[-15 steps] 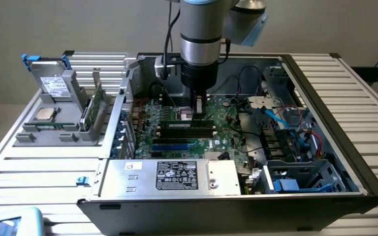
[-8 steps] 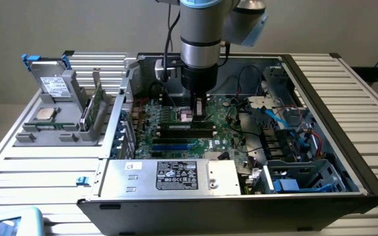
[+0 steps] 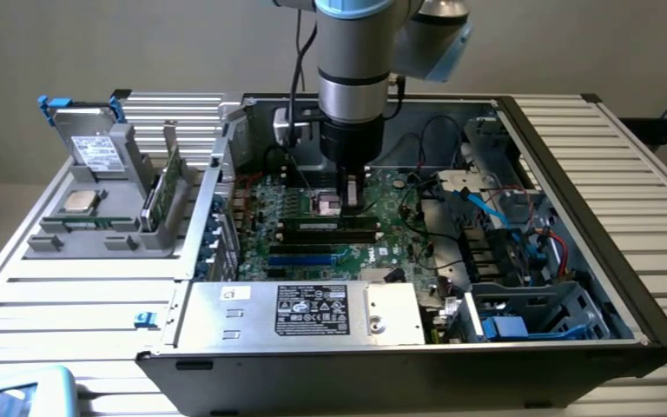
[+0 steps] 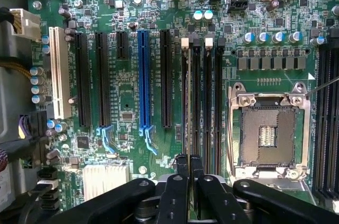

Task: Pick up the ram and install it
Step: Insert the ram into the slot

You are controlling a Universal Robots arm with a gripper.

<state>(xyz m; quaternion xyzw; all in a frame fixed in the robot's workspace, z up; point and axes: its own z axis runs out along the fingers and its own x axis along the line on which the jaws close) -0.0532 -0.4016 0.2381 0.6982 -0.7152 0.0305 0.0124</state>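
Observation:
The ram (image 4: 189, 102) is a thin green stick seen edge-on, standing along the black memory slot nearest the long expansion slots on the motherboard (image 4: 127, 107). My gripper (image 4: 189, 163) is shut on one end of it, with the black fingers (image 4: 182, 167) pressed against both faces. In the exterior view the gripper (image 3: 353, 207) reaches straight down into the open computer case (image 3: 565, 174), onto the memory slots (image 3: 327, 228) beside the processor socket.
The open processor socket (image 4: 265, 134) lies close beside the memory slots. A blue expansion slot (image 4: 143, 75) and black ones lie on the other side. Cables (image 3: 485, 204) and a drive cage crowd the exterior view's right. The power supply (image 3: 299, 308) sits in front. A grey holder (image 3: 102, 230) outside the case carries a wider green card (image 3: 166, 187) and a silver chip (image 3: 79, 201).

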